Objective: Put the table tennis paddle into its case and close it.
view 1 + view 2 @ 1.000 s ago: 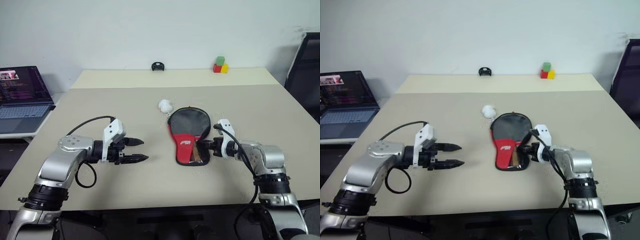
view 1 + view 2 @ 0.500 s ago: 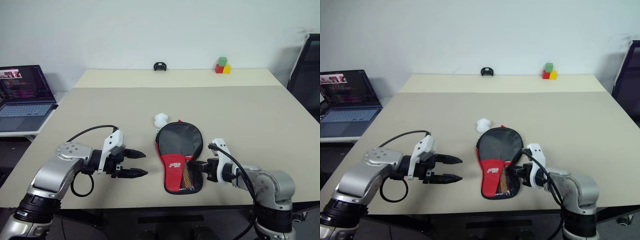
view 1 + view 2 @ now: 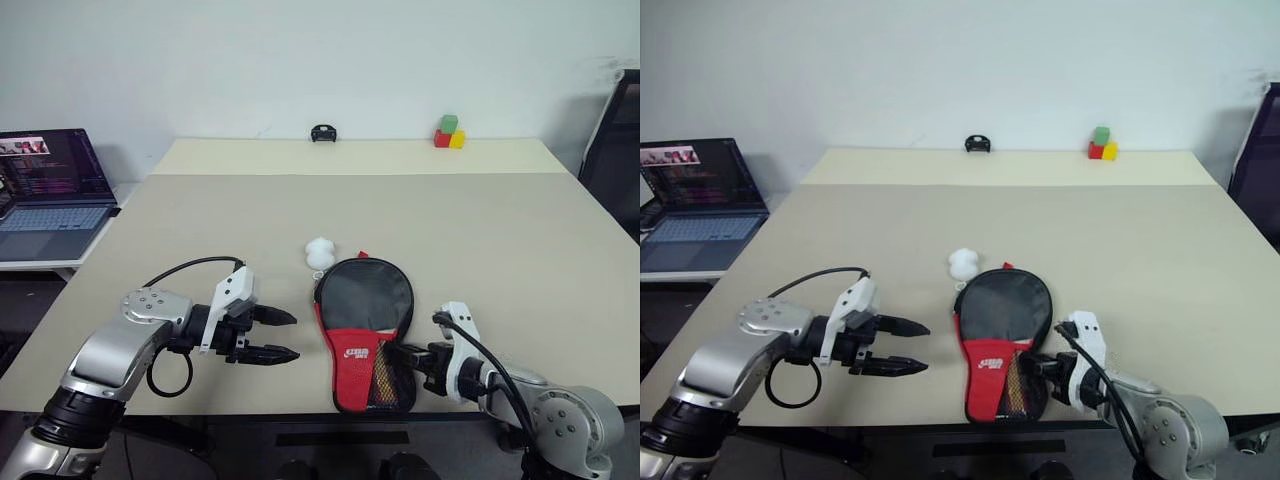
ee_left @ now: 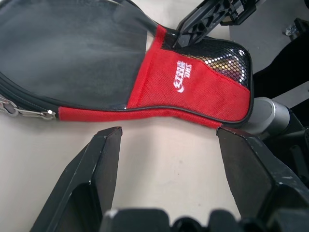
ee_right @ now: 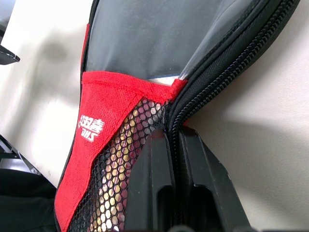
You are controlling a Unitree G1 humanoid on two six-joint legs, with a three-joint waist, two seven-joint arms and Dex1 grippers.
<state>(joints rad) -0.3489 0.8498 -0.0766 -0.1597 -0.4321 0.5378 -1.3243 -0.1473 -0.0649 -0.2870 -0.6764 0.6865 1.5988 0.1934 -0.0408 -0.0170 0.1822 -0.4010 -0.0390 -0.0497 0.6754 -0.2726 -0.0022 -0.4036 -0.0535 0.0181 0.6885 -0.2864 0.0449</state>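
Note:
The case (image 3: 365,300) lies flat near the table's front edge, a black paddle-shaped pouch with a red panel, white lettering and a mesh pocket. Its narrow end points toward me. My right gripper (image 3: 400,353) is shut on the zipper edge beside the mesh pocket; in the right wrist view its fingers (image 5: 159,164) pinch the zipper seam. My left gripper (image 3: 296,336) is open just left of the case, apart from it, its tips aimed at the red panel (image 4: 193,92). The table tennis paddle is hidden.
A small white ball (image 3: 319,251) rests by the case's round end. A laptop (image 3: 45,190) sits on a side surface at the left. Coloured blocks (image 3: 446,132) and a small black object (image 3: 322,133) stand at the far edge. A black chair (image 3: 615,120) is at the right.
My right gripper has pulled the case toward the table's near edge, and the white ball has come along with it. My left gripper has drawn back slightly, still open.

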